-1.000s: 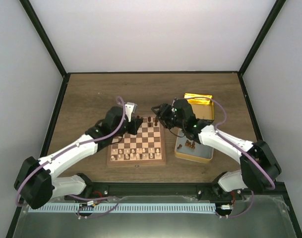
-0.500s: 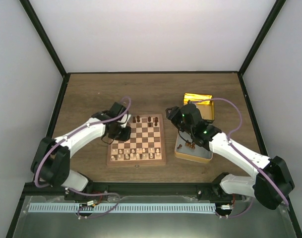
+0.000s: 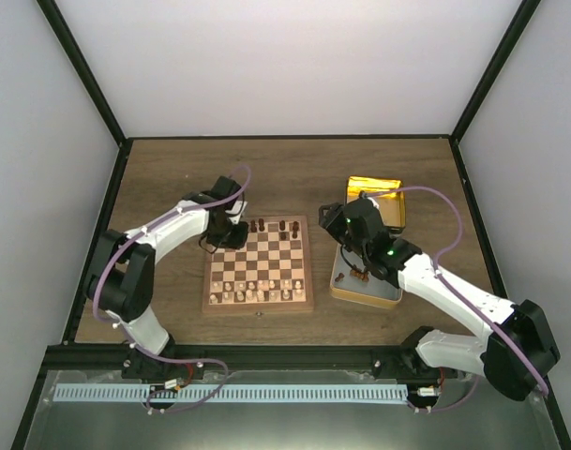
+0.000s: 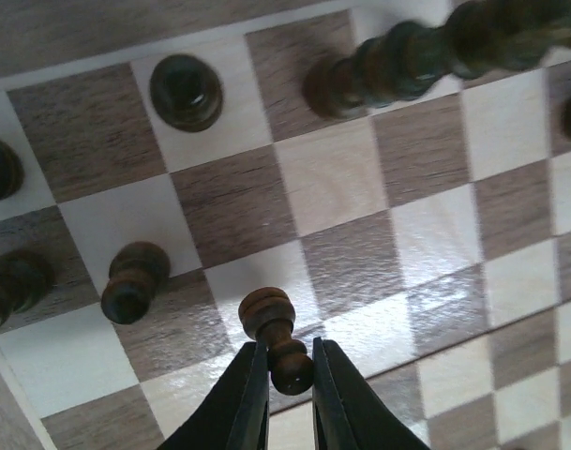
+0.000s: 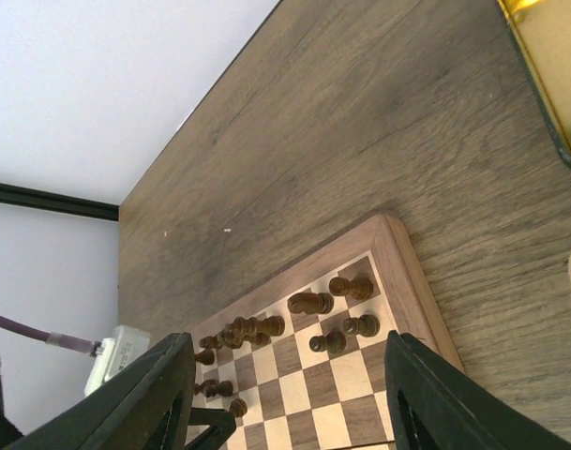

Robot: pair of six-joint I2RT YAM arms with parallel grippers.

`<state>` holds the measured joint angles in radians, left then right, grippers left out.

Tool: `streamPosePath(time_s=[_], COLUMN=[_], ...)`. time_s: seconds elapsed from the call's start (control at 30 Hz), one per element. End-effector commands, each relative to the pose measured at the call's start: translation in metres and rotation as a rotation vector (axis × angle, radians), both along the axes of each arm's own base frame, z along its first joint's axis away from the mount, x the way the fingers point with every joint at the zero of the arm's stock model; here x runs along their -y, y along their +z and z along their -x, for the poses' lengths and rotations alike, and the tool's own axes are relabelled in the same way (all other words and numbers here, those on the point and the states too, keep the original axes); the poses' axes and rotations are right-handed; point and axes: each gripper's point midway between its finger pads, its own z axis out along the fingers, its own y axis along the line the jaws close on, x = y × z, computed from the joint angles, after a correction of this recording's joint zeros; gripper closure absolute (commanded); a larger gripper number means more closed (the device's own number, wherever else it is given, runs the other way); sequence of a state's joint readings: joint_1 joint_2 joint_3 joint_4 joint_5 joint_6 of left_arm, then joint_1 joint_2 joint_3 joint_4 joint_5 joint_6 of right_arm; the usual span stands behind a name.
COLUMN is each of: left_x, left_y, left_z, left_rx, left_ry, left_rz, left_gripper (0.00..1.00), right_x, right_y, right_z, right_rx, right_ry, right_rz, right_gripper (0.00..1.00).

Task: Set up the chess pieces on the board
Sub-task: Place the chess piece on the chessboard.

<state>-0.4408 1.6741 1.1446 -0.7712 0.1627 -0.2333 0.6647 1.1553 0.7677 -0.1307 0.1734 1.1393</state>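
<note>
Wood-grained brown table (image 3: 172,178) is seen beneath everything, and the board (image 3: 259,265) is laid flat near its middle, with the gold tin (image 3: 377,186) set just beside it on the right. Both arms are stretched inward from the near edge.

The right gripper (image 5: 290,394) is held above the table near the board's far right corner. Its jaws are spread wide and nothing is caught between them.

The left gripper (image 4: 287,352) is lowered over the board's far left corner. Its jaws are drawn narrow and pinched on one end of a dark pawn (image 4: 277,333), which is seen above a light square. Whether the pawn is touching the board cannot be told.

Several dark chess pieces (image 3: 283,226) are stood on the two far rows of the board. Others are seen lying in the tin's near half. The pale chessmen (image 3: 252,292) are ranked along the two near rows.
</note>
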Motion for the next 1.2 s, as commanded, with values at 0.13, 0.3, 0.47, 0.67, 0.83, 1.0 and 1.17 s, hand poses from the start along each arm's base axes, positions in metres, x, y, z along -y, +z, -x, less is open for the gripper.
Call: streamPosePath(time_s=[0.13,0.3,0.47,0.67,0.83,1.0,1.17], left_x=[-0.01,-0.009,-0.004,-0.003,0.002,0.003,0.002], left_y=[-0.009,-0.014,-0.009,-0.014,-0.012,-0.013,-0.009], left_z=[-0.015,-0.02,-0.03,-0.029,-0.029,-0.026,-0.028], left_rx=[0.022,0.023,0.046,0.03,0.03,0.023,0.035], left_ry=[0.028,0.033,0.03,0.016,0.01,0.006,0.016], left_rz=[-0.076,-0.071,-0.046,-0.04,-0.013,-0.005,-0.009], left_gripper=[0.86,0.85,0.85,0.84,0.83,0.82,0.82], right_x=[0.014,0.013,0.012,0.007,0.007,0.006,0.004], right_y=[0.011,0.013,0.013,0.012,0.01,0.01,0.008], right_z=[-0.005,-0.005,-0.005,-0.004,-0.004,-0.004,-0.004], right_rx=[0.062,0.065,0.068,0.062,0.059,0.058,0.051], right_ry=[-0.053,-0.047,-0.042,-0.02,-0.019,-0.012,-0.005], right_rz=[0.064,0.062,0.062,0.055,0.057,0.053,0.054], right_gripper=[0.43,0.43,0.43,0.43,0.43,0.43,0.43])
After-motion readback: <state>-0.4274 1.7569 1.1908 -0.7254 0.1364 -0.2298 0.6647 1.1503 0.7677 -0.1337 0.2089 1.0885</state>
